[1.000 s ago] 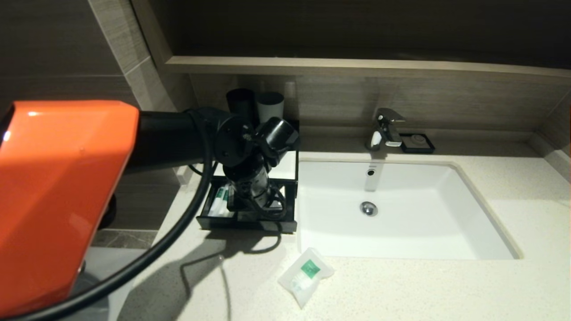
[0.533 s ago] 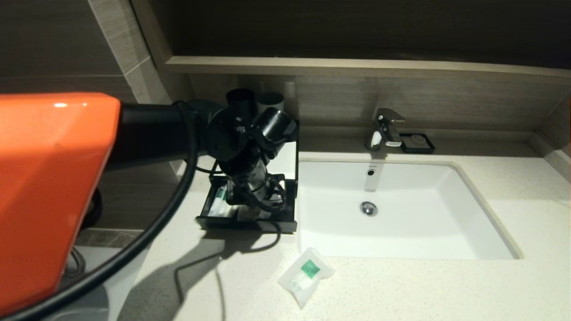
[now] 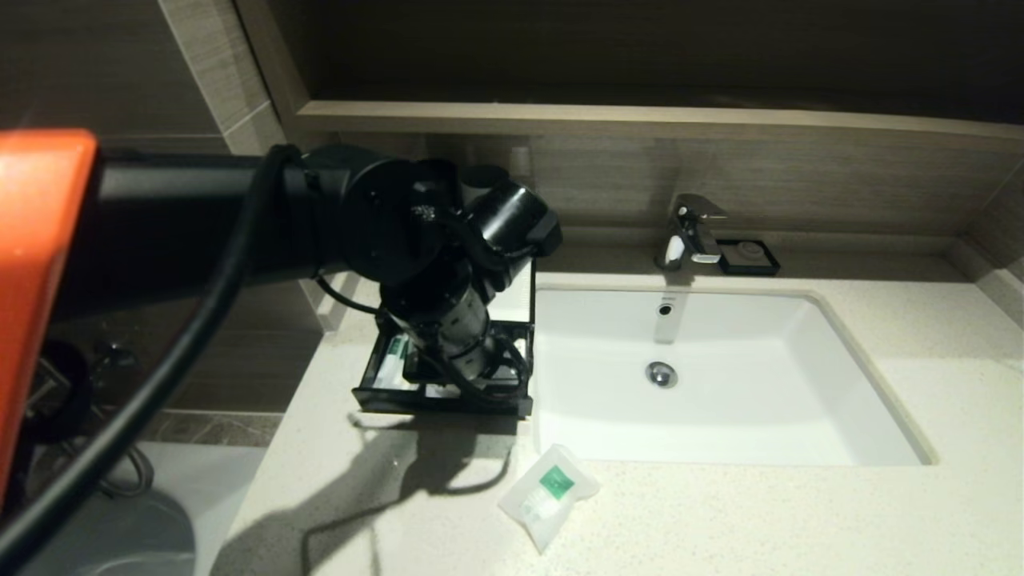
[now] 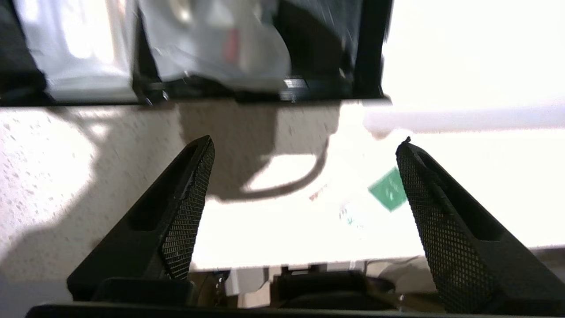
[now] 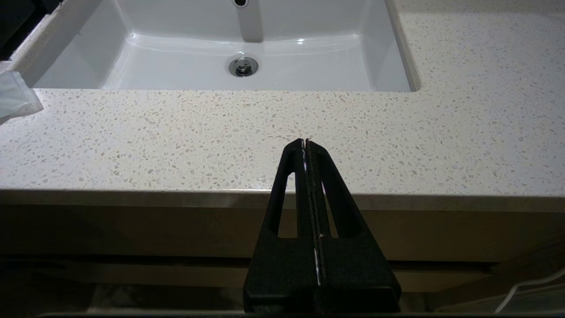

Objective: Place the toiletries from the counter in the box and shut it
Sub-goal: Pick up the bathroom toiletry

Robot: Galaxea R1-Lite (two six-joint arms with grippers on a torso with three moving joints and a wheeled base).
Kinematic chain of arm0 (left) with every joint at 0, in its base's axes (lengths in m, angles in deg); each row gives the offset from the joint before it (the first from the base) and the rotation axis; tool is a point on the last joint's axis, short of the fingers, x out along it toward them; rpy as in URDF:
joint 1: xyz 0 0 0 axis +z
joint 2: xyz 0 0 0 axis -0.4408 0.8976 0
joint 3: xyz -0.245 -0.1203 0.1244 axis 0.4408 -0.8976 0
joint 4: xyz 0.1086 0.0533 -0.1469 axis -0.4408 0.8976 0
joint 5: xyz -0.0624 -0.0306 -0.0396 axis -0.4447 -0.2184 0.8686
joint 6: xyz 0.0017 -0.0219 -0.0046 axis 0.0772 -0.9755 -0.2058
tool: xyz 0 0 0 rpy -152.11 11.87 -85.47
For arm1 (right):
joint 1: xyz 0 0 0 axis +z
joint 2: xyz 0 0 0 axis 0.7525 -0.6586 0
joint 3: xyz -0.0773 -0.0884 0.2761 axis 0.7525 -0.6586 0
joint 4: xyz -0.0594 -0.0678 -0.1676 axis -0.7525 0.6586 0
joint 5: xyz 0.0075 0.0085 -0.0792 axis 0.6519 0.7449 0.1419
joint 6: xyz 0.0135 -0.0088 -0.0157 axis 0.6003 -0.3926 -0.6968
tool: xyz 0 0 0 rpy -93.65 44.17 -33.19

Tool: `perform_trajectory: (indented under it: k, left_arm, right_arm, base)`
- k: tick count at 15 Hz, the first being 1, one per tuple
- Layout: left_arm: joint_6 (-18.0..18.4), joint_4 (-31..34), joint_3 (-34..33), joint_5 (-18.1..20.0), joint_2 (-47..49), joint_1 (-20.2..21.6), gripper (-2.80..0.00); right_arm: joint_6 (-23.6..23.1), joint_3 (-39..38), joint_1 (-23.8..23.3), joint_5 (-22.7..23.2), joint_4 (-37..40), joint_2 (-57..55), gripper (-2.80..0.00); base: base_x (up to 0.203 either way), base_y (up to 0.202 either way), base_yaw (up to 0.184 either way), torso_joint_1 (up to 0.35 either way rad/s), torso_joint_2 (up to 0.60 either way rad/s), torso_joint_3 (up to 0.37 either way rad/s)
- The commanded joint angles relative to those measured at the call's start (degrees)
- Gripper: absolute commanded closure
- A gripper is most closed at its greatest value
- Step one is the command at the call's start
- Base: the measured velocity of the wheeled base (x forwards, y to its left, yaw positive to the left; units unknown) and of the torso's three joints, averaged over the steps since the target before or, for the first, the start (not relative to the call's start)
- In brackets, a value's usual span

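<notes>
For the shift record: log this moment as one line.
left gripper: open, empty, above drawer | squarish sachet: on counter | drawer: open | right gripper: shut, parked

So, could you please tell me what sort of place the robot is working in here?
Most likely a hotel bathroom: an inset white sink with a chrome faucet in a speckled stone vanity counter, and a packaged toiletry sachet.

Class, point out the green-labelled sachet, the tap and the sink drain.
green-labelled sachet (image 3: 549, 494), head view, its middle.
tap (image 3: 693, 230), head view, its body.
sink drain (image 3: 661, 374), head view, the metal plug.
</notes>
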Motion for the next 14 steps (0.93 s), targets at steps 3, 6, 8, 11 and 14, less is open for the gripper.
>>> perform_trajectory:
  k: [3,6,8,11,14]
  left_arm:
    - [0.0,6.4,-1.8,1.5,-0.8,-6.1,-2.80]
    - [0.8,9.5,-1.8,9.6,-1.9,-7.3,-2.80]
    - [2.2,9.6,-3.0,14.1,-2.4,-7.5,-2.80]
    - [2.5,9.0,-4.1,13.8,-0.6,-8.8,-2.80]
    - [2.5,8.6,-3.2,13.7,0.0,-9.1,0.00]
  right_arm:
    - [0.0,0.0,0.0,0.0,0.0,0.0,0.00]
    - [0.0,0.0,0.0,0.0,0.0,0.0,0.00]
    - [0.0,0.0,0.0,0.0,0.0,0.0,0.00]
    - [0.0,0.0,0.0,0.0,-0.1,0.0,0.00]
    - [0.0,0.0,0.0,0.0,0.0,0.1,0.00]
  base:
    - [0.000,0.000,0.000,0.000,0.00,0.000]
    - [0.000,0.000,0.000,0.000,0.00,0.000]
    - [0.000,0.000,0.000,0.000,0.00,0.000]
    - [0.000,0.000,0.000,0.000,0.00,0.000]
    - [0.000,0.000,0.000,0.000,0.00,0.000]
